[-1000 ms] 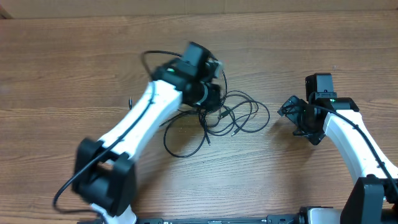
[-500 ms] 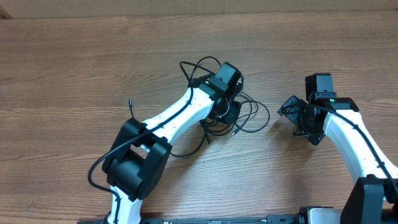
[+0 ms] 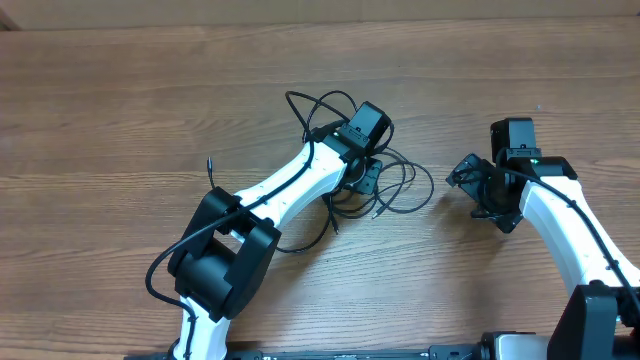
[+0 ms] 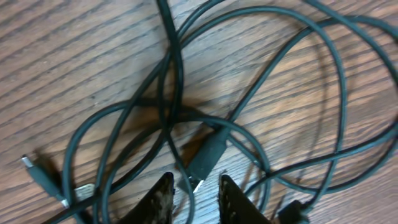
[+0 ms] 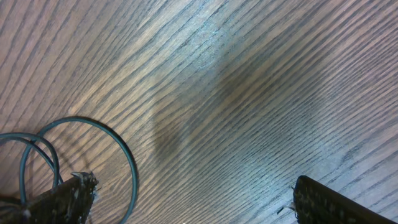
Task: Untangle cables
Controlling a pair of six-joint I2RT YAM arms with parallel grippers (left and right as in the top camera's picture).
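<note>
The cables (image 3: 400, 185) are thin black cords bunched in overlapping loops at the table's middle. My left gripper (image 3: 362, 178) hangs over the bunch's left part, hiding some of it. In the left wrist view several strands cross on the wood, and a dark plug (image 4: 208, 155) with a silvery tip points at my left gripper (image 4: 196, 190). Its jaws stand a narrow gap apart, and one strand (image 4: 181, 168) runs loosely between them. My right gripper (image 3: 470, 185) is wide open to the right of the bunch. In the right wrist view a cable loop (image 5: 127, 162) lies beside the left finger (image 5: 74, 193), with bare wood across the right gripper (image 5: 193, 186).
Two more small plug ends (image 4: 37, 174) lie at the left of the left wrist view. A cord end (image 3: 212, 162) rests on the table left of my left arm. The wooden table (image 3: 120, 110) runs to a back edge at the top.
My left arm has swung right and come over the cable bunch; in the last half second it has barely shifted. The right arm has not moved.
</note>
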